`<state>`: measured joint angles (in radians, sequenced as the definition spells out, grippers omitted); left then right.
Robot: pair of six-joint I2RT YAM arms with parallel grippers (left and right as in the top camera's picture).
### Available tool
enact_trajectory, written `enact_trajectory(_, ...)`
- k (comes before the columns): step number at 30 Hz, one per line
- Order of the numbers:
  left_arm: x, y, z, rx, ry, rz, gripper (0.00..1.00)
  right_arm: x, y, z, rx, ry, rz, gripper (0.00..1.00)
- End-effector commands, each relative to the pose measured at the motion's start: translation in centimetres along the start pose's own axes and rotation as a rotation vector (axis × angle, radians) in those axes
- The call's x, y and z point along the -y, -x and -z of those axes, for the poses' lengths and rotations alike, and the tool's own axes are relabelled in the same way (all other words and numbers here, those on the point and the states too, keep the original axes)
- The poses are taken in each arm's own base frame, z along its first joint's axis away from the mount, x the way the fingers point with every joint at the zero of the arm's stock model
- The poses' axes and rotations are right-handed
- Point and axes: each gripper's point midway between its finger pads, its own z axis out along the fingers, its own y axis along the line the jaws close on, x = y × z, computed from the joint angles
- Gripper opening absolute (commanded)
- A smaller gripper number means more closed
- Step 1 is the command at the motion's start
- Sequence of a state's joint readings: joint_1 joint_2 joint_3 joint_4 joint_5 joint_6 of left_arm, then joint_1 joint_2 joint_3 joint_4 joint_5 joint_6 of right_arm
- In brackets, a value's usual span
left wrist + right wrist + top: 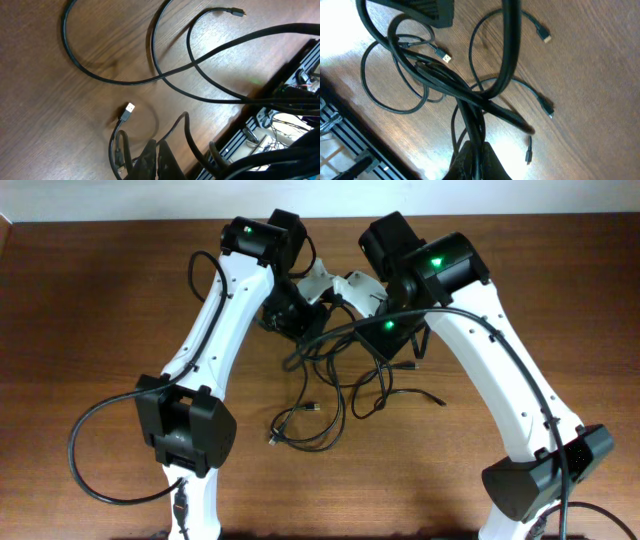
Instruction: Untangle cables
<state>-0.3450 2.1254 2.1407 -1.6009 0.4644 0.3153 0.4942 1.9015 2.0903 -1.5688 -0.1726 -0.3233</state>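
Observation:
Several thin black cables (318,385) lie tangled on the brown table between the two arms. My left gripper (288,315) hangs over the tangle's far left side. In the left wrist view its fingers (157,161) are pressed together on a thin cable (172,131), with a loop and a silver USB plug (129,109) beside them. My right gripper (397,345) is over the tangle's right side. In the right wrist view its fingers (475,162) are shut on a black cable (470,107) that runs up into crossed strands. Loose plug ends (546,36) lie on the wood.
Thick black arm cables arc from the bases (90,442) and cross both wrist views (512,45). The table's far edge (235,131) is well beyond the left gripper, with a plain white strip behind it. More loops (305,430) lie toward the front.

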Motion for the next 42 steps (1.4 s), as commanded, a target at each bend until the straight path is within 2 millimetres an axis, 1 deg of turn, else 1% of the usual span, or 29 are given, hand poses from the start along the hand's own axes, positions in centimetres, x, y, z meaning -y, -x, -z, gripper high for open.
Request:
enact_trajectory(1,-1.5,0.0,0.1,-0.008,0.079,-0.02,0.0,2.9,-1.6,3.7,0.03,-0.239,-0.148,0.04)
enact_trajectory(2,-2.2,0.0,0.3,-0.004,0.104,-0.016,0.0,3.7,-2.3,6.0,0.073,-0.317,-0.193,0.04)
enact_trajectory(4,-3.4,0.2,0.8,0.017,0.119,0.001,0.0,4.2,-4.1,11.0,0.205,-0.382,-0.268,0.04)
enact_trajectory(6,-4.8,-0.1,1.5,0.033,0.124,0.037,0.0,4.7,-7.5,16.9,0.371,-0.45,-0.371,0.04)
enact_trajectory(7,-5.3,-0.2,1.8,0.038,0.126,0.049,0.0,4.8,-8.7,18.4,0.409,-0.473,-0.397,0.04)
enact_trajectory(8,-6.1,-0.5,2.2,0.048,0.128,0.084,0.0,4.7,-10.8,20.9,0.48,-0.513,-0.44,0.04)
enact_trajectory(9,-6.3,-0.5,2.4,0.054,0.124,0.122,0.0,4.0,-11.2,21.7,0.516,-0.495,-0.438,0.04)
enact_trajectory(10,-5.9,-0.4,2.3,0.057,0.104,0.128,0.0,2.9,-10.5,21.3,0.532,-0.427,-0.405,0.04)
enact_trajectory(12,-3.9,0.1,1.4,0.045,0.08,0.031,0.0,0.0,-7.4,18.5,0.505,-0.179,-0.201,0.35)
enact_trajectory(13,-3.1,0.6,0.9,0.047,0.081,0.002,0.0,-0.7,-6.4,16.8,0.463,-0.08,-0.151,0.49)
enact_trajectory(14,-2.5,1.1,0.6,0.055,0.083,-0.021,0.0,-0.7,-6.0,15.0,0.397,-0.035,-0.157,0.54)
enact_trajectory(15,-1.3,2.0,0.2,0.075,0.06,-0.054,0.25,-0.8,-5.6,12.4,0.297,0.018,-0.153,0.55)
enact_trajectory(16,1.2,3.2,0.0,0.126,-0.048,-0.09,0.38,-1.3,-5.1,10.4,0.219,0.057,-0.131,0.61)
enact_trajectory(17,2.0,3.8,0.0,0.153,-0.085,-0.107,0.52,-1.7,-4.7,9.6,0.196,0.071,-0.116,0.64)
enact_trajectory(18,1.2,4.0,0.0,0.154,-0.037,-0.112,0.68,-2.4,-4.0,8.8,0.176,0.058,-0.071,0.71)
enact_trajectory(19,-0.7,3.4,0.0,0.12,0.069,-0.102,0.72,-2.9,-3.7,8.7,0.178,0.049,-0.046,0.74)
enact_trajectory(20,-2.0,3.0,0.1,0.091,0.147,-0.094,0.73,-3.2,-3.5,8.6,0.175,0.039,-0.029,0.75)
enact_trajectory(21,-2.0,3.0,0.2,0.096,0.15,-0.096,0.72,-3.3,-3.3,8.5,0.177,0.038,-0.023,0.75)
enact_trajectory(22,-2.4,3.6,1.1,0.118,0.188,-0.104,0.7,-3.1,-3.0,8.5,0.188,0.033,-0.02,0.75)
enact_trajectory(23,-4.3,4.2,3.4,0.162,0.308,-0.025,0.67,-3.0,-2.9,8.5,0.193,0.026,-0.019,0.75)
enact_trajectory(24,-6.2,4.7,7.1,0.247,0.415,0.078,0.66,-2.3,-3.0,8.5,0.186,-0.012,-0.022,0.75)
enact_trajectory(25,-6.5,4.8,9.5,0.302,0.428,0.119,0.67,-1.3,-2.8,8.0,0.174,-0.056,-0.027,0.75)
enact_trajectory(26,-7.0,3.6,12.6,0.346,0.44,0.19,0.68,-0.3,-2.6,6.8,0.141,-0.079,-0.04,0.75)
enact_trajectory(27,-7.2,2.4,14.0,0.348,0.443,0.229,0.68,0.5,-2.2,5.8,0.116,-0.099,-0.074,0.75)
enact_trajectory(28,-7.5,0.8,15.3,0.344,0.435,0.28,0.64,1.6,-1.3,4.0,0.091,-0.109,-0.101,0.75)
enact_trajectory(31,-5.9,0.7,16.1,0.385,0.38,0.269,0.63,3.2,0.2,-0.6,0.014,-0.096,-0.112,0.75)
enact_trajectory(34,-6.1,0.6,16.1,0.379,0.401,0.268,0.64,4.9,1.9,-6.3,-0.044,-0.077,-0.105,0.75)
enact_trajectory(40,-6.0,0.7,16.1,0.38,0.396,0.267,0.66,6.5,5.5,-7.5,0.086,-0.12,-0.046,0.73)
enact_trajectory(42,-5.8,0.8,15.9,0.378,0.394,0.261,0.66,6.6,5.0,-9.2,0.06,-0.11,0.013,0.75)
